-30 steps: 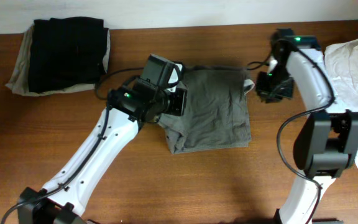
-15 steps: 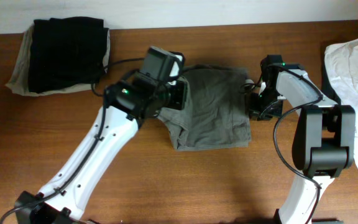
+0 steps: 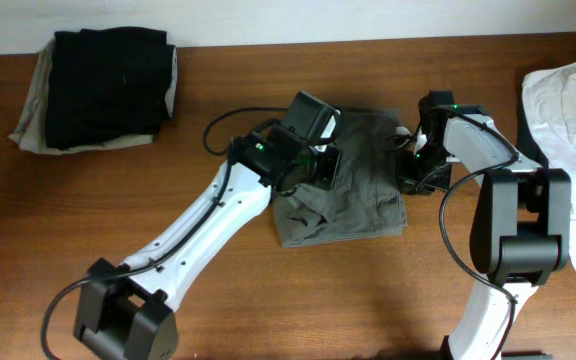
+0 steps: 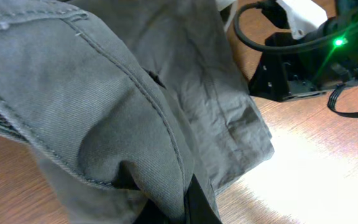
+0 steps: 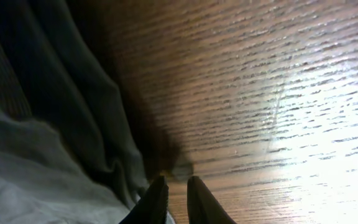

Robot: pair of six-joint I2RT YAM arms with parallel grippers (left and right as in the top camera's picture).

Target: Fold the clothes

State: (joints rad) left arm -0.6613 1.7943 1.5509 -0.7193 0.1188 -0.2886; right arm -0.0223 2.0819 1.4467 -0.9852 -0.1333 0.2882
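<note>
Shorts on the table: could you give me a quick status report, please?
Left fingers shut on grey-olive shorts, fold lifted. Right fingers nearly shut at shorts' right edge, nothing visibly held. Black stack and white garment lie apart, not obstructing.

You're looking at a brown wooden table [image 3: 58, 230] with clear grain and bright glare patches; beyond the table's far edge runs a white band [image 3: 268, 20].
</note>
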